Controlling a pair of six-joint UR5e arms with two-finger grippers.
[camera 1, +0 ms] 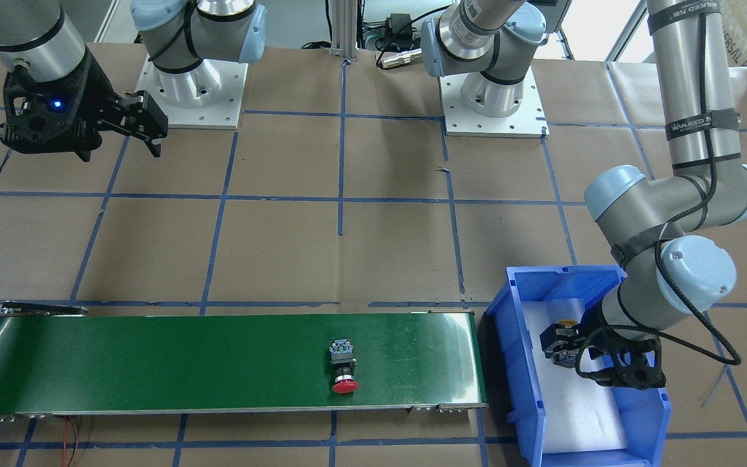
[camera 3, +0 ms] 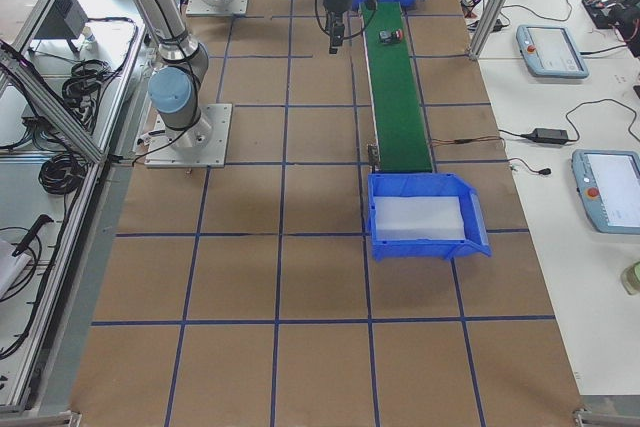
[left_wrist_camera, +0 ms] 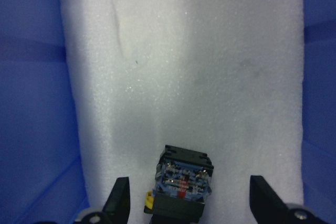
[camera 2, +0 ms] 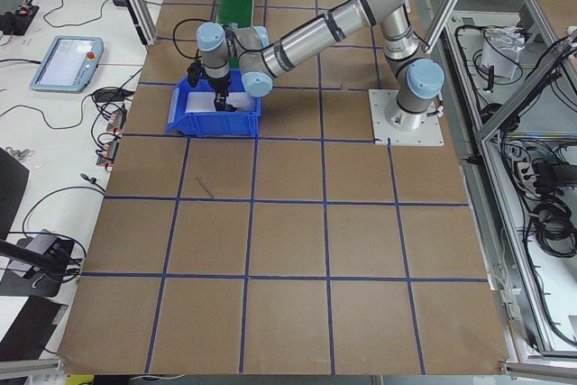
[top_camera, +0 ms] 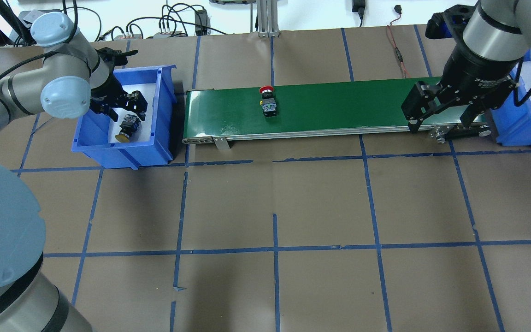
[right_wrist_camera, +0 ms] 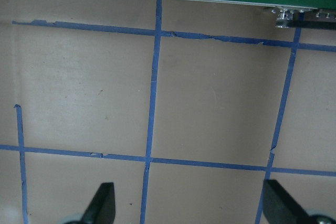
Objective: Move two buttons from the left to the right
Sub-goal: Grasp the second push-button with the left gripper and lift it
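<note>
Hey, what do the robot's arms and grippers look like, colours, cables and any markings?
The left arm and right arm are silver-grey tubes with pale blue joint caps. A black cable runs along the left arm under black straps with white lettering. The left gripper and right gripper are black and two-fingered; the right one's body carries white print.

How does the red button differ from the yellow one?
The red button has a red cap; the yellow button a yellow one. The red button lies alone on the conveyor belt, while the yellow button rests on white foam in the blue bin, untouched between the fingers of the open left tool. Both lie on their sides with dark boxy bodies.
</note>
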